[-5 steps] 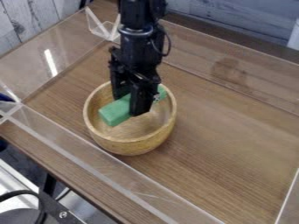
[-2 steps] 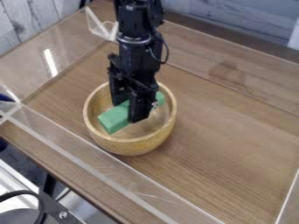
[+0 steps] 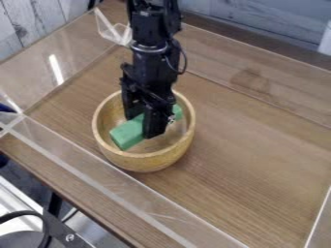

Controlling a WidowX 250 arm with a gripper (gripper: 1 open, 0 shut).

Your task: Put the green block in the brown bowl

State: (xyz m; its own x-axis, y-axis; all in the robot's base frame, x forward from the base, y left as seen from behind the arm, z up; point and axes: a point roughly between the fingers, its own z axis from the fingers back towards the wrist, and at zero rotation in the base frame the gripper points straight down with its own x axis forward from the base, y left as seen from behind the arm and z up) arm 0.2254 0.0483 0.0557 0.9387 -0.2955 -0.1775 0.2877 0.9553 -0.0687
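Note:
The brown bowl [image 3: 142,150] stands on the wooden table, left of centre. My black gripper [image 3: 150,118] points almost straight down into it. Its fingers are shut across the middle of the green block [image 3: 127,134]. The block lies tilted inside the bowl, with its lower left end near the bowl's floor and its upper right end showing past the fingers. The fingers hide the middle of the block.
Clear acrylic walls [image 3: 52,68] fence the wooden tabletop [image 3: 246,136] on all sides. Their near left corner is close to the bowl. Dark cables [image 3: 39,232] lie below the table's front edge.

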